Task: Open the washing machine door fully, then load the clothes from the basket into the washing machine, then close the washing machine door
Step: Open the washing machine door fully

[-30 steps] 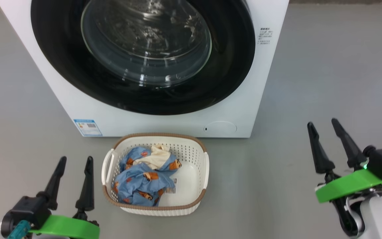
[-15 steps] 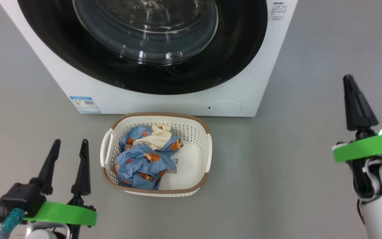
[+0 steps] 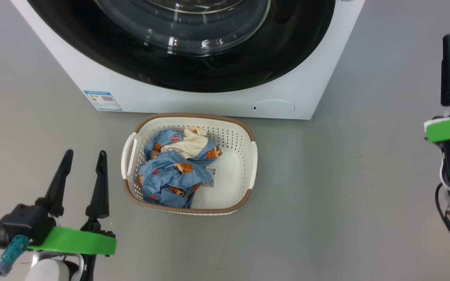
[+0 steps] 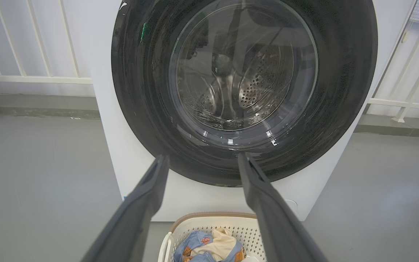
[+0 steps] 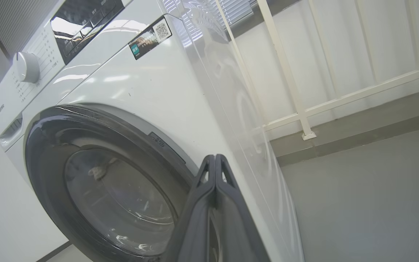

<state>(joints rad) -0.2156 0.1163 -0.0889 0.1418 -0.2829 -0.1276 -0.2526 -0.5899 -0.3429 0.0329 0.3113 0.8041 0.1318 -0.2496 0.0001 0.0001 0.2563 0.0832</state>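
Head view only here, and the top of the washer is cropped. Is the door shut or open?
Observer: Shut. In the right wrist view the large round black-rimmed glass door lies flush against the front of the big white front-loading washing machine.
Operator: Right end effector state? I see one dark spike.
Observer: Closed on nothing. The right wrist view shows the right end effector with its two fingers pressed together.
Operator: Anything in the drum?
Observer: In the left wrist view the steel perforated drum shows through the glass, and I can make out no fabric inside.
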